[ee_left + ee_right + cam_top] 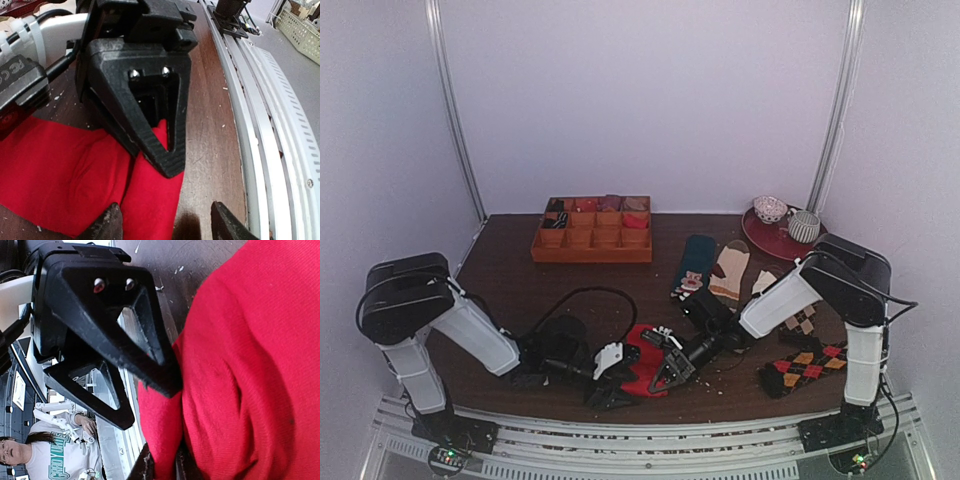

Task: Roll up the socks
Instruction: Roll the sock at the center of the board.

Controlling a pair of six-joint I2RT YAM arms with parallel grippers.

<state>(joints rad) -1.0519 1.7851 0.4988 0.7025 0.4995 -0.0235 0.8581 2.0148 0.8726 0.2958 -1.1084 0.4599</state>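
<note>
My right claw (164,467) is clenched on a fold of the red socks (240,370) — my left claw (167,226) hangs released over their near edge, low above the table (520,290).

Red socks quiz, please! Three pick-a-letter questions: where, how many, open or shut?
1. Where are the red socks? A on the floor; B by the table's near edge, between left gripper and right gripper; C on a shelf.
2. How many cups on the dark red plate? A two; B one; C four.
3. The right gripper is: A wide open; B out of view; C shut on the socks.
Answers: 1 B, seen from above; 2 A, two stand together; 3 C, fingers pinch red fabric.
</note>
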